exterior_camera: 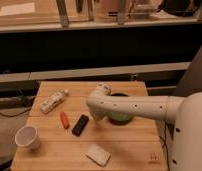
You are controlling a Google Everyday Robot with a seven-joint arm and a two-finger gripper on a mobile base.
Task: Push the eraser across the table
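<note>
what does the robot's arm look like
A thick, smooth white tube arm with a row of small dark dots along its side, ending in a rounded white joint. No loose cables show. Its pincer hangs under that joint, beside the eraser.
</note>
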